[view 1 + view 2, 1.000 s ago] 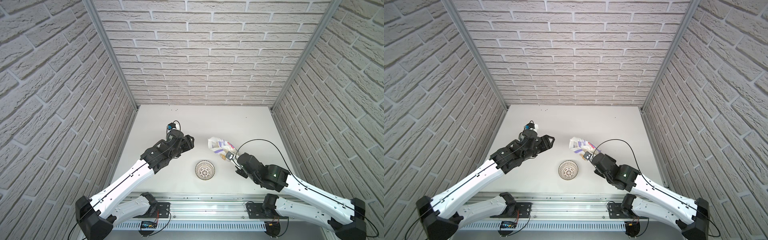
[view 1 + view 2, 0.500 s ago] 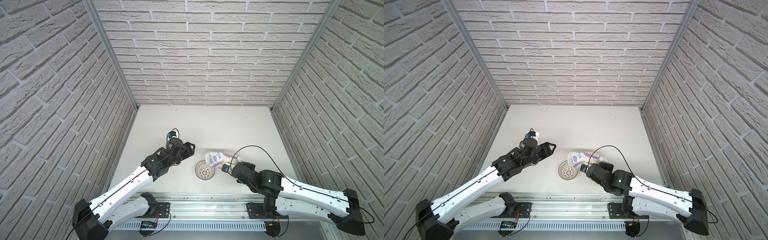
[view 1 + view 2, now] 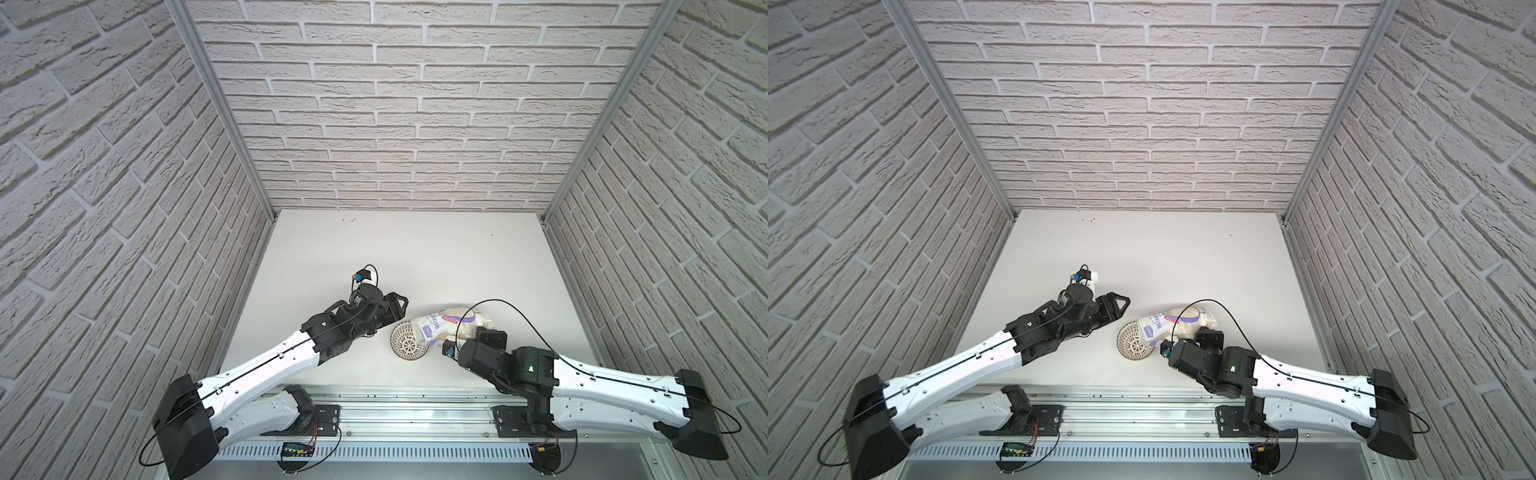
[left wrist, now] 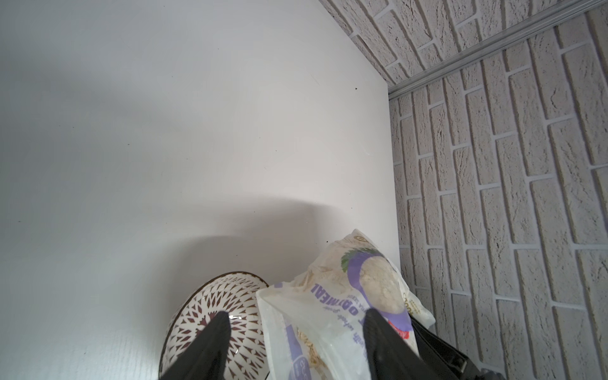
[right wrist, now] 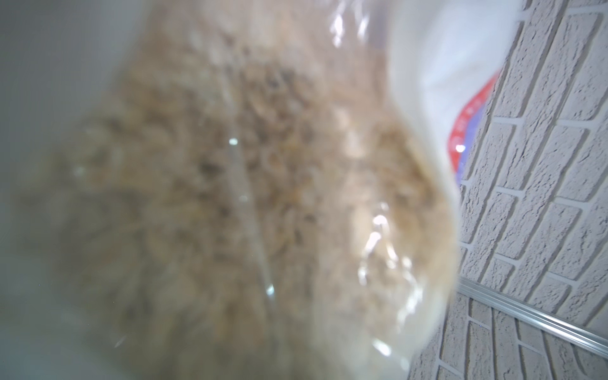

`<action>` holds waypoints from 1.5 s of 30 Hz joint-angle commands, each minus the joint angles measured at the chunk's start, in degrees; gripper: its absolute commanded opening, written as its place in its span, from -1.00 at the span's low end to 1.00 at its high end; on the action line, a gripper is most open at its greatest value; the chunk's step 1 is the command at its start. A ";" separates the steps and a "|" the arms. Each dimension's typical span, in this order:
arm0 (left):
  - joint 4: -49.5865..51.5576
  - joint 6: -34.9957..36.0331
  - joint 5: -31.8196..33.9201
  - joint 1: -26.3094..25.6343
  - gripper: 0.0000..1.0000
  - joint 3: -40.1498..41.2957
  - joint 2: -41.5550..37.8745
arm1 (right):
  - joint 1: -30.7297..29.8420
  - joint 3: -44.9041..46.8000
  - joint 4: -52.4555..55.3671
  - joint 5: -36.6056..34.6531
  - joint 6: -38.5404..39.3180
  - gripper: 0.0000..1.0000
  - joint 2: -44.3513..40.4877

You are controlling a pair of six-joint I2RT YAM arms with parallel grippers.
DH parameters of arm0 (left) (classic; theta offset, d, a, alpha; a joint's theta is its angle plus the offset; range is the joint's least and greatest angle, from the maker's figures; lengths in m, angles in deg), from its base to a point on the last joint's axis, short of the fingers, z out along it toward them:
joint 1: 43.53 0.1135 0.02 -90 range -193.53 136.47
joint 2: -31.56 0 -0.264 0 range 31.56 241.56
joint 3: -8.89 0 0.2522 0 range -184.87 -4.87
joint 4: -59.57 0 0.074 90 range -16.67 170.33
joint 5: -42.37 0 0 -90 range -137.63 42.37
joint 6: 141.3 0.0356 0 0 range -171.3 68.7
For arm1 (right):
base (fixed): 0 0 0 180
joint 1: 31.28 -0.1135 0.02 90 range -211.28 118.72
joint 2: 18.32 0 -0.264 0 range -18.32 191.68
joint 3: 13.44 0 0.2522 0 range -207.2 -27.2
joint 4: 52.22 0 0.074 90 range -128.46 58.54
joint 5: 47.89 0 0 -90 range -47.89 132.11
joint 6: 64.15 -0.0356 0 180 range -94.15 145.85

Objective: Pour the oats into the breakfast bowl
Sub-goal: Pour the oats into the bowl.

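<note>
Left wrist: left end effector (image 4: 296,314) apart beside breakfast bowl (image 4: 204,306); right end effector (image 3: 459,337) clamped on oats pouch (image 3: 432,328).

Oats pouch (image 3: 441,328) now lower, mouth over the breakfast bowl (image 3: 404,347); left claw (image 3: 395,311) closer.

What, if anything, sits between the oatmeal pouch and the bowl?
Nothing visible. The oatmeal pouch, held by the right pincer, overlaps the patterned bowl's rim in both top views. The open left pincer is beside the bowl, not between them.
</note>
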 commanded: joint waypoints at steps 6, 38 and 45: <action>-4.27 -2.17 2.90 -0.95 0.37 2.69 0.86 | -1.39 -0.95 -11.39 -13.11 5.50 -0.93 0.80; -6.10 -4.33 3.46 -1.96 0.41 4.23 5.92 | -4.23 -0.89 -18.59 -22.72 20.25 -0.94 4.38; -8.22 -5.29 1.99 -2.30 0.40 4.79 8.13 | -4.80 -1.64 -18.32 -24.27 21.84 -0.94 4.87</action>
